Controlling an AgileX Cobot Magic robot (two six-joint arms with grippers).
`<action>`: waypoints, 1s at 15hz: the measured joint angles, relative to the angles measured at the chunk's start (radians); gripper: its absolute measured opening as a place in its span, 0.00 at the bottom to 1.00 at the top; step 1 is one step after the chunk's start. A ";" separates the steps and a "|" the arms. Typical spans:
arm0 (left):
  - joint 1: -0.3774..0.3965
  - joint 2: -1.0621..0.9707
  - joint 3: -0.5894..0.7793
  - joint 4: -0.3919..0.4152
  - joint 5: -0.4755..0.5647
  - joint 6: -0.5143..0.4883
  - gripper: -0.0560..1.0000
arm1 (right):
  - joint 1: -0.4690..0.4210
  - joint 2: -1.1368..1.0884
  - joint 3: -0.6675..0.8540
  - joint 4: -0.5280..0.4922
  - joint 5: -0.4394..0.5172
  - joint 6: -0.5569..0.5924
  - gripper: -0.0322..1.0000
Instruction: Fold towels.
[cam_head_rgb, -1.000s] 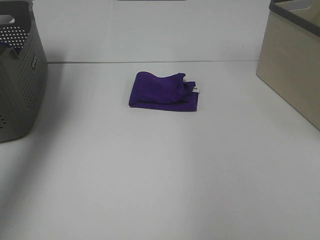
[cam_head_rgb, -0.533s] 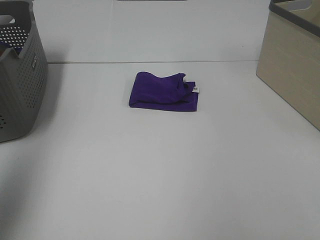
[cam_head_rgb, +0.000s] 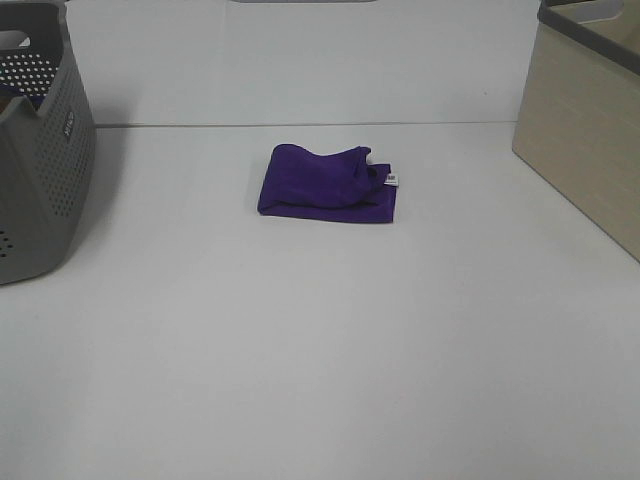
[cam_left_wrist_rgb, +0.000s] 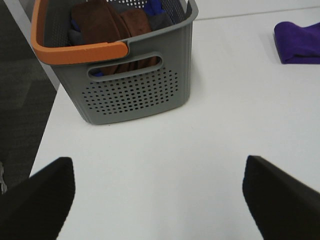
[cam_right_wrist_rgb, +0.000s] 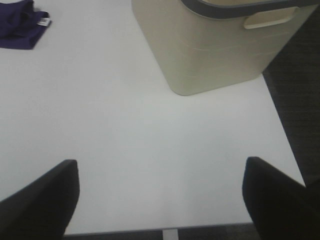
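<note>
Both the left gripper (cam_left_wrist_rgb: 155, 200) and right gripper (cam_right_wrist_rgb: 160, 200) are held wide apart and empty. The purple towel (cam_head_rgb: 328, 184) lies well ahead of them, roughly folded; its loose edges should be pinched, tag (cam_head_rgb: 392, 180) side squared.

The towel (cam_head_rgb: 327, 184) lies on the table (cam_head_rgb: 320, 350) between the perforated basket (cam_head_rgb: 40, 160) at the left and the bin (cam_head_rgb: 590, 120) at the right, well apart from both. Ahead of the left gripper (cam_left_wrist_rgb: 160, 195) fingers (cam_left_wrist_rgb: 37, 200) stands the basket, cloths (cam_left_wrist_rgb: 112, 22) piled inside it, with the towel farther off toward the right finger's side. Ahead of the right gripper (cam_right_wrist_rgb: 160, 197) fingers (cam_right_wrist_rgb: 280, 200) stands the bin, the towel far off beyond the left finger
</note>
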 joint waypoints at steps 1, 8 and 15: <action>0.000 -0.018 0.003 0.000 0.006 0.000 0.85 | 0.000 -0.009 0.010 -0.011 0.011 0.001 0.87; 0.000 -0.027 0.100 -0.086 -0.033 0.027 0.84 | 0.000 -0.145 0.078 0.030 0.035 -0.020 0.87; 0.000 -0.027 0.118 -0.119 -0.078 0.034 0.82 | 0.000 -0.145 0.168 0.057 -0.124 -0.024 0.87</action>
